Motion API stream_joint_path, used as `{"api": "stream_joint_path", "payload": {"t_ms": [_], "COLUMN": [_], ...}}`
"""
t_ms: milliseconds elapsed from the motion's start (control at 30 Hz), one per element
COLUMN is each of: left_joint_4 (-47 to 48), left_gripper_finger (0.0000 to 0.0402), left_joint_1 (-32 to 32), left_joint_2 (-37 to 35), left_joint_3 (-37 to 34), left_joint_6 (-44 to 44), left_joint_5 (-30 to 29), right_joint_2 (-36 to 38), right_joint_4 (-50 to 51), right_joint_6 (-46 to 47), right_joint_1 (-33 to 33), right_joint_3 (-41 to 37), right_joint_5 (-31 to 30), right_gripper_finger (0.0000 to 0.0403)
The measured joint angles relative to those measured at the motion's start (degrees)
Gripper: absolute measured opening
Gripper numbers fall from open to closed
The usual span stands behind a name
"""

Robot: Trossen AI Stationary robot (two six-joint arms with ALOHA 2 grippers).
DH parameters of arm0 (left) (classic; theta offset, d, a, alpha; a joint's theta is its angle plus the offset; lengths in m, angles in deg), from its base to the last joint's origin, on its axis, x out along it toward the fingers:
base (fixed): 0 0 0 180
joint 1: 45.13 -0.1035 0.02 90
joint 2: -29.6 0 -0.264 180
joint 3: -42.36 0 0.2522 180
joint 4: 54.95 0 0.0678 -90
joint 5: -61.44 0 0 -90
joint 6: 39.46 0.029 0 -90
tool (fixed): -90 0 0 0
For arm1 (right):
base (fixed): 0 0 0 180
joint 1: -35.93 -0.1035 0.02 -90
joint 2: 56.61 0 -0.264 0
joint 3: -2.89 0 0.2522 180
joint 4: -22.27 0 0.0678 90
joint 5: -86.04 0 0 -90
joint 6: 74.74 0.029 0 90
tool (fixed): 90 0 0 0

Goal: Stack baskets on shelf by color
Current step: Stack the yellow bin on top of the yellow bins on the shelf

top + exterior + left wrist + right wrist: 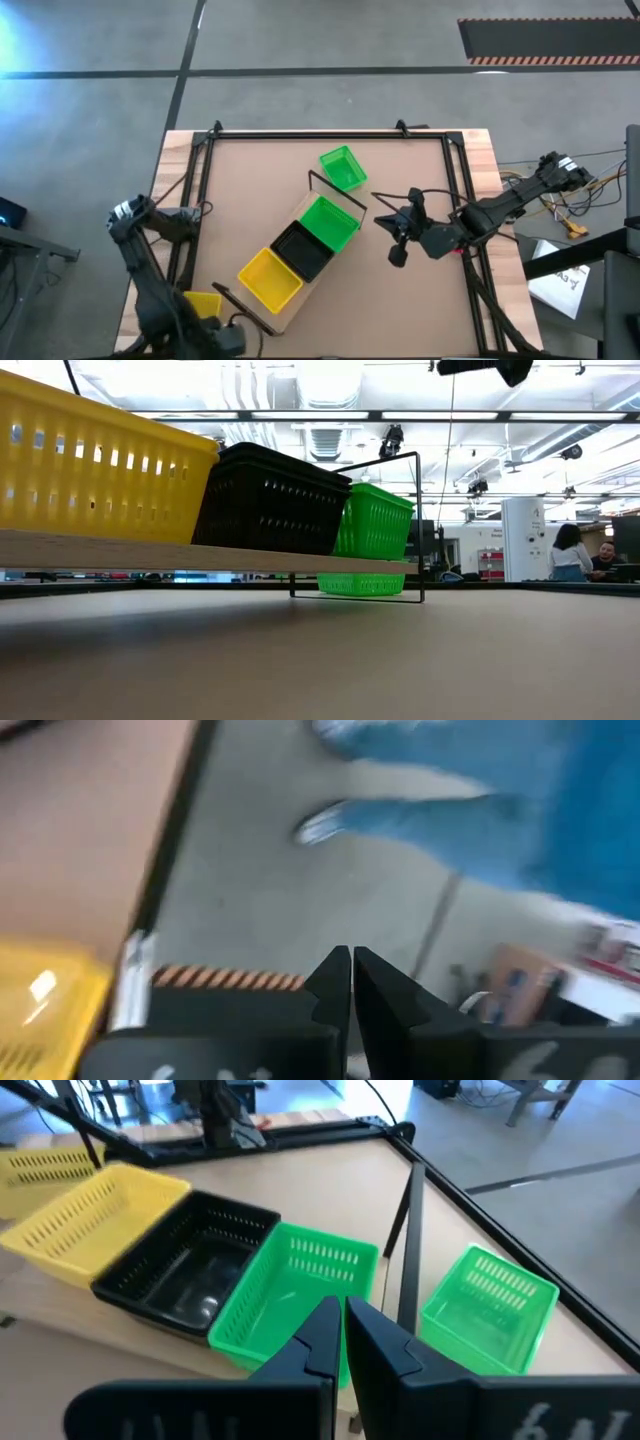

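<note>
The shelf (292,314) is a pale board lying diagonally mid-table, with black end frames. On it stand a yellow basket (269,277), a black basket (302,249) and a green basket (328,220) in a row. A second green basket (342,167) rests on the tabletop past the shelf's far end. Another yellow basket (203,303) lies at the near left edge by my left arm. My right gripper (342,1318) is shut and hovers above the table to the right of the shelf's green basket (295,1285). My left gripper (351,965) is shut, off the table's near left corner.
A black metal frame (330,132) runs along the table's far and side edges. Open tabletop lies left of the shelf and near the right side. Cables and papers (570,275) sit right of the table. People (570,550) show in the room behind.
</note>
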Motion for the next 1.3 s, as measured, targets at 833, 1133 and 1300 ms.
{"api": "stream_joint_path", "payload": {"t_ms": [833,1133,1300], "left_joint_4": [1.00,-0.95,-0.61], "left_gripper_finger": [0.0217,0.0218,0.0214], "left_joint_1": [5.61,5.92,6.03], "left_joint_2": [4.51,4.59,5.69], "left_joint_3": [-24.43,-28.67,-29.77], "left_joint_6": [2.06,8.08,9.46], "left_joint_5": [9.83,7.29,6.48], "right_joint_2": [-1.86,-1.86,-1.88], "right_joint_4": [-1.11,-1.09,-1.14], "right_joint_6": [-1.30,-0.91,-0.87], "right_joint_1": [0.00,0.00,0.00], "right_joint_3": [5.84,6.93,7.33], "right_joint_5": [0.56,0.56,0.54], "right_gripper_finger": [0.0012,0.0012,0.0012]}}
